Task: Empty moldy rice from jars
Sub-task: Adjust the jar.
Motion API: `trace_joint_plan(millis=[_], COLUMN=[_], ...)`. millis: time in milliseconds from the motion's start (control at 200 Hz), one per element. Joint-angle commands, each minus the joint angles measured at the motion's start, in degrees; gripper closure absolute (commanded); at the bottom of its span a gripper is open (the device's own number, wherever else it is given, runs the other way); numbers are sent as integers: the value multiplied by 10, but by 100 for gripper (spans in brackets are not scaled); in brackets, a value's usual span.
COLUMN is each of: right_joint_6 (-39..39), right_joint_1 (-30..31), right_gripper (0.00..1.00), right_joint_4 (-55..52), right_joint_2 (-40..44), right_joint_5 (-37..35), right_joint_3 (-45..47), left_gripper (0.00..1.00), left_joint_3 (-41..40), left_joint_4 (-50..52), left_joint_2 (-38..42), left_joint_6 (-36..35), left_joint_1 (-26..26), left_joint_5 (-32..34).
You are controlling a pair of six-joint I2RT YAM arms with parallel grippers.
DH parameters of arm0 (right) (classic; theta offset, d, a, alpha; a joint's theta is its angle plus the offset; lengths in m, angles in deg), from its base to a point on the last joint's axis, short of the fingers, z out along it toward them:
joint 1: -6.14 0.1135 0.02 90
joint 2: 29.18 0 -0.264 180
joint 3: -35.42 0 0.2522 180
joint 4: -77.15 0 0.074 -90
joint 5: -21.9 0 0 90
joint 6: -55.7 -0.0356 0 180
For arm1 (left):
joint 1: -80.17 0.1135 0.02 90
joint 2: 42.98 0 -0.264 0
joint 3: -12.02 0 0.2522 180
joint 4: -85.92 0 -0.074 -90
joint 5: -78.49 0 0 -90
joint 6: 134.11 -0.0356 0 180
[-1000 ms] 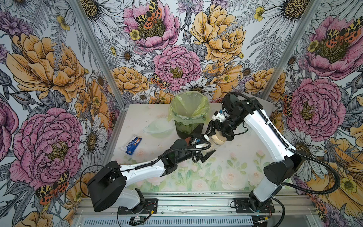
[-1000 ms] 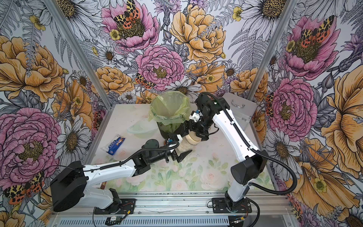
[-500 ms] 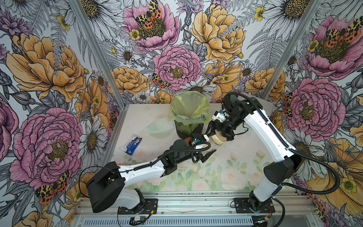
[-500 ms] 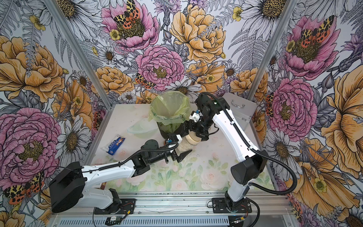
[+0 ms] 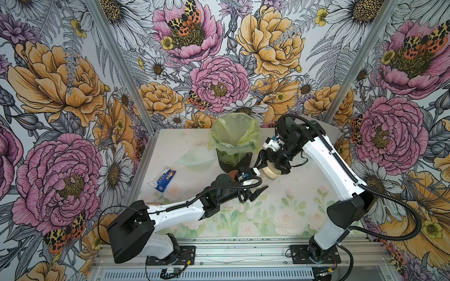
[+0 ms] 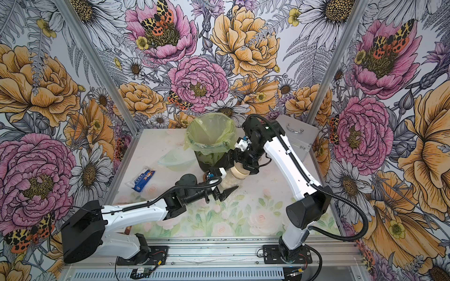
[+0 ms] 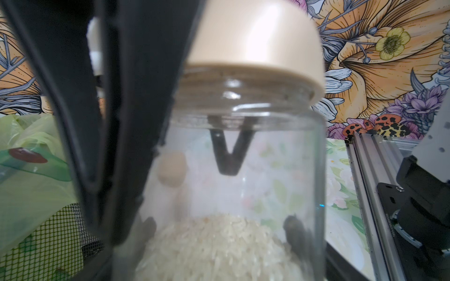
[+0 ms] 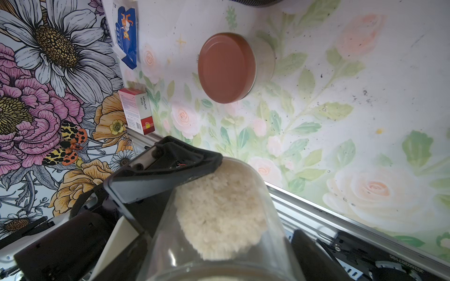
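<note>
moldy rice (image 8: 219, 211) pooled at the base end of a clear glass jar (image 7: 243, 170), beige lid (image 6: 239, 172) on. jar is held tilted between both arms, just beside the bagged bin (image 5: 244, 161), on its arm-base side. left gripper (image 6: 227, 183) clamped on the glass body; right gripper (image 5: 272, 169) closed round the beige lid. reddish-brown-lidded jar (image 8: 226, 68) stands on the desk (image 5: 292, 206) near the bin.

Bright even light; top views sharp, left wrist view blurred, glare on the lid (image 7: 253, 36).
</note>
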Motion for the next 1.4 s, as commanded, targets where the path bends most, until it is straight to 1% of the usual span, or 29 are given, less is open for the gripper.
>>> trace_joint_plan(millis=[0, 20, 125, 215, 250, 390, 490, 771, 946, 1016, 1096, 1146, 1196, 1216, 1396], right_joint_6=[-3, -3, -3, -3, -3, -3, -3, -3, -3, -5, -7, -8, -10, -11, -20], right_joint_1=[4, 4, 4, 4, 4, 4, 3, 3, 3, 3, 3, 3, 4, 4, 4], right_gripper=[86, 86, 84, 82, 81, 76, 69, 36, 29, 23, 20, 11, 5, 1, 0], right_joint_4=[-34, -33, -33, -31, -30, -28, -27, -28, -27, -25, -23, -21, -19, -19, -9], right_joint_2=[2, 2, 1, 1, 1, 1, -3, -11, -12, -11, -10, -10, -9, -9, -6], right_joint_5=[28, 28, 29, 32, 32, 34, 35, 43, 47, 51, 53, 55, 58, 58, 63], right_joint_3=[-5, -6, -6, -8, -9, -15, -25, -51, -56, -56, -58, -58, -58, -59, -60], left_gripper=[58, 60, 80, 93, 100, 100, 100, 100, 100, 100, 100, 100, 100, 100, 100], left_joint_3=[4, 4, 5, 5, 5, 4, 1, -10, -12, -13, -13, -13, -13, -13, -13], left_joint_4=[-19, -19, -19, -20, -19, -20, -21, -20, -19, -19, -19, -19, -19, -19, -20], left_joint_2=[22, 22, 23, 25, 25, 26, 28, 37, 38, 37, 35, 33, 32, 31, 30], left_joint_6=[25, 26, 35, 40, 41, 40, 37, 32, 23, 20, 18, 18, 19, 19, 18], left_joint_1=[-3, -4, -6, -7, -8, -9, -9, -9, -10, -10, -10, -10, -9, -9, -9], left_joint_5=[31, 31, 34, 39, 41, 45, 45, 54, 55, 55, 55, 55, 56, 56, 59])
